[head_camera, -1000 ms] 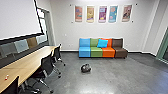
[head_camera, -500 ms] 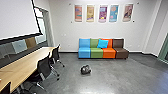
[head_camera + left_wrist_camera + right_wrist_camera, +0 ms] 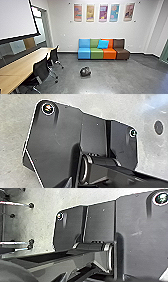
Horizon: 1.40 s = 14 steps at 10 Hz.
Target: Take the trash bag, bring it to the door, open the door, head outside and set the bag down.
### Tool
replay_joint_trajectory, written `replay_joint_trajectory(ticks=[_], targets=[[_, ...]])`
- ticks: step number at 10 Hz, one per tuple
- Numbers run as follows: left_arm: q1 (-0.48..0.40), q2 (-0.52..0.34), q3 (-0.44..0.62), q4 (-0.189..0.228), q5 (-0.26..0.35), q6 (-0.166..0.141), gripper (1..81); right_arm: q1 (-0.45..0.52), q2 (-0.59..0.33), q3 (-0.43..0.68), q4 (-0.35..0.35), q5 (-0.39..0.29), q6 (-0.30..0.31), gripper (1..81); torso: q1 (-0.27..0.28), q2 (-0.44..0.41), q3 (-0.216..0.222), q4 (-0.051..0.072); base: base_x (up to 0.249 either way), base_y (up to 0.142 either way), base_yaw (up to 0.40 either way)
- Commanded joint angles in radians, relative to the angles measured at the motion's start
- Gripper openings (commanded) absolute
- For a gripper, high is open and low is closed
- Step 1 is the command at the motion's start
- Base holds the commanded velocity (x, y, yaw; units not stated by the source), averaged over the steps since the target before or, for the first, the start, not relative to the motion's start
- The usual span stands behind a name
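The grey floor (image 3: 120,77) carries the dark trash bag (image 3: 85,71). Around the bag, the blue, green, orange and brown sofa (image 3: 96,53) stands at one o'clock, one black chair (image 3: 41,68) at nine, another (image 3: 54,56) at ten.

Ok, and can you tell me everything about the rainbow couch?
The couch is low and long, made of four square seats with backs: blue, green, orange and brown, going left to right. It looks smooth, maybe like leather, but I can't tell for sure. It stands upright on the grey floor, along the wall, facing us. A bright blue cushion leans on its back, where green meets orange.
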Motion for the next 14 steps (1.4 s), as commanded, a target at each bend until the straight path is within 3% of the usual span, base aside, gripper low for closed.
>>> replay_joint_trajectory(ticks=[1, 8, 14], targets=[[-0.056, 0.002, 0.007, -0.008, 0.054, -0.005, 81.1, 0.050, -0.009, 0.021, 0.008, -0.059, 0.000, 81.1, 0.000, 0.000, 0.000, 0.000, 0.195, 0.000, 0.000], [-0.056, -0.001, 0.004, -0.007, 0.053, -0.005, 81.1, 0.050, -0.005, 0.021, 0.003, -0.058, 0.000, 81.1, 0.000, 0.000, 0.000, 0.000, 0.195, 0.000, 0.000], [-0.056, -0.001, 0.004, -0.007, 0.054, -0.005, 81.1, 0.048, -0.005, 0.021, 0.007, -0.056, 0.000, 81.1, 0.000, 0.000, 0.000, 0.000, 0.195, 0.077, 0.000]])
